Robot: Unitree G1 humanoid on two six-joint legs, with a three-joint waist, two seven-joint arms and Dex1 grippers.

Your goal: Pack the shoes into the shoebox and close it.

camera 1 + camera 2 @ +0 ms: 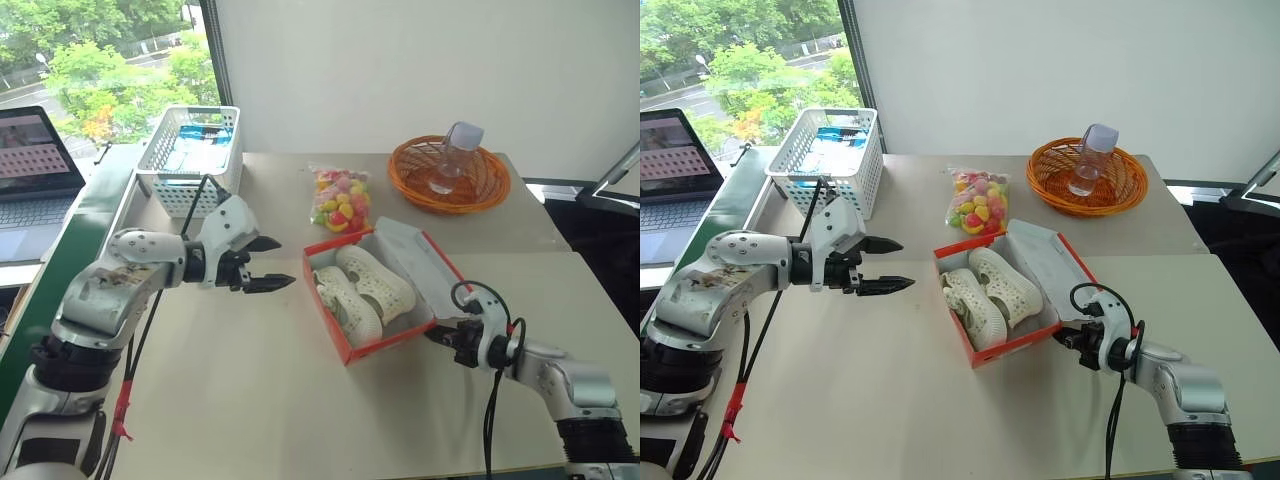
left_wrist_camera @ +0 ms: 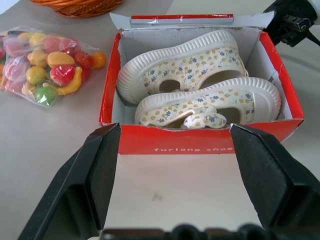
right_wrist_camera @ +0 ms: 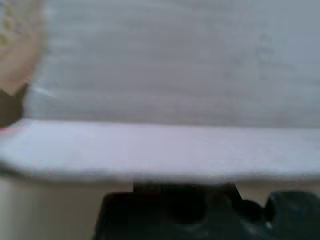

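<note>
Both shoes lay side by side in the shoebox mid-desk. Our right claw, pinched shut, sat right by the open lid, way nearer than our open, empty left claw, so we reckoned it'd do the closing.

Left gripper is hanging out in the air with its black fingers spread wide (pointing toward the right arm's side), while the right gripper is sitting low, fingers pinched together.
</note>
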